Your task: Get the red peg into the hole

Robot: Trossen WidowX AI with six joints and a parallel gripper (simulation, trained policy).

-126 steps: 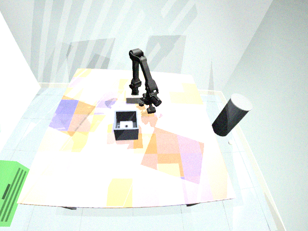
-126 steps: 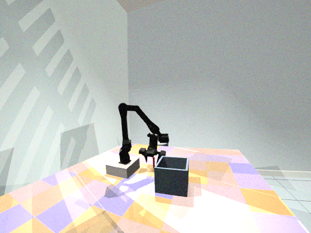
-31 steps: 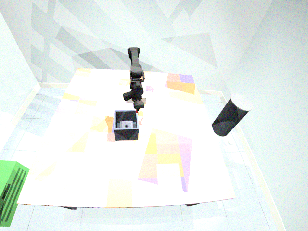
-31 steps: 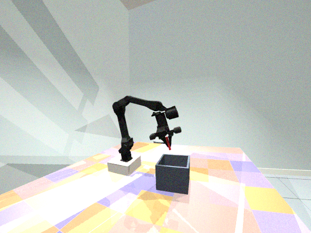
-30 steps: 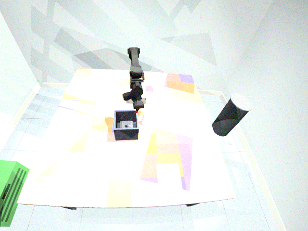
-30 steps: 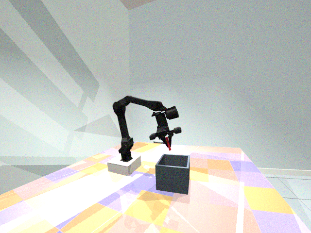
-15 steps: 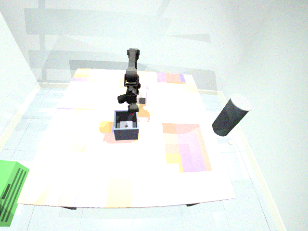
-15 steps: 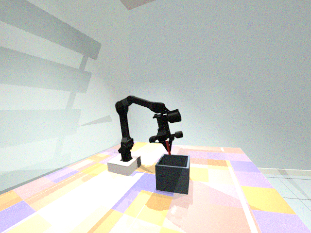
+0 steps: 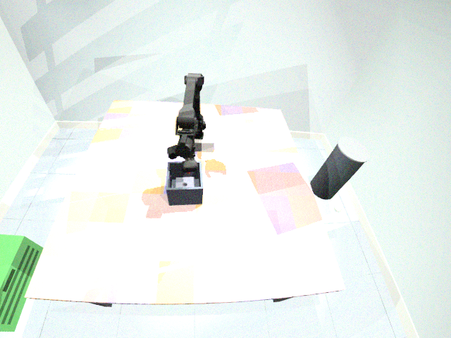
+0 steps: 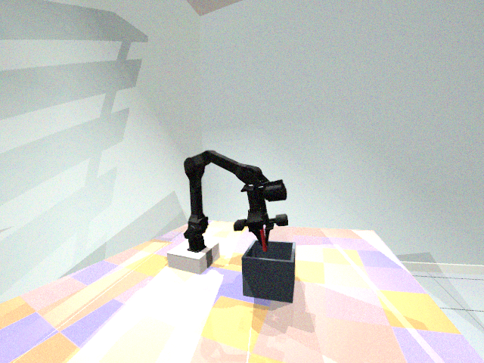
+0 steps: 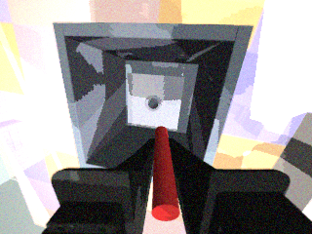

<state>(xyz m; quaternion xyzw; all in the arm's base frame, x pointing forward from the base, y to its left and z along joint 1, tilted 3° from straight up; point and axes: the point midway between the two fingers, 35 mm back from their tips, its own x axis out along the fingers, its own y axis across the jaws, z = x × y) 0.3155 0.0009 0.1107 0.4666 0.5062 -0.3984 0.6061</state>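
Tool (image 9: 189,165) (image 10: 263,239) (image 11: 161,141) gripping red peg (image 10: 263,240) (image 11: 164,175), near-upright, slightly tilted, lower end boxward.

Around the room, beyond the work
A green cabinet (image 9: 16,269) with dark slots stands by one side of the patchwork-coloured table (image 9: 232,251) (image 10: 359,312); near the opposite side is a dark cylinder (image 9: 333,174) with a pale top. Angular shadows cross the pale walls (image 9: 400,91) (image 10: 352,117).

In my wrist view, I have the red peg (image 11: 164,171) pinched between the gripper's (image 11: 162,146) black fingers, its far end pointing toward the open box (image 11: 153,31), where a pale plate (image 11: 166,114) with a round hole (image 11: 153,102) lies at the bottom.
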